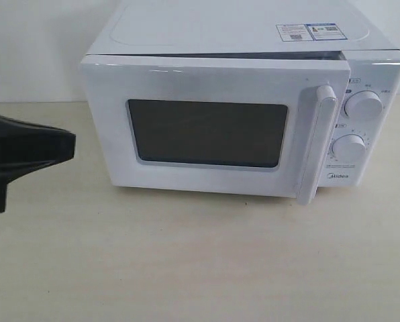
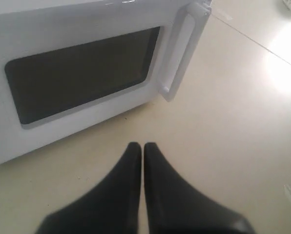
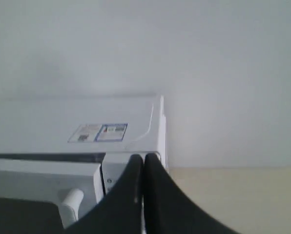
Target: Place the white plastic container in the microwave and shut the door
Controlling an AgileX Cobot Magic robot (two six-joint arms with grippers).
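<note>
The left pincer (image 2: pixel 142 145) is hovering over the surface (image 1: pixel 200 268), tips together, facing the microwave (image 1: pixel 240 27), whose door (image 1: pixel 207 127) is standing slightly ajar; the right pincer (image 3: pixel 143 156), also together, is hanging near its top.

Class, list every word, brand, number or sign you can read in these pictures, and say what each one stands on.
"Midea": brand name on the microwave, on its control panel under the lower dial.
Two stickers on the microwave's top: print too small and blurred to read in any view.
Markings around the upper dial and the lower dial: too small to read.
No other text shows.
</note>
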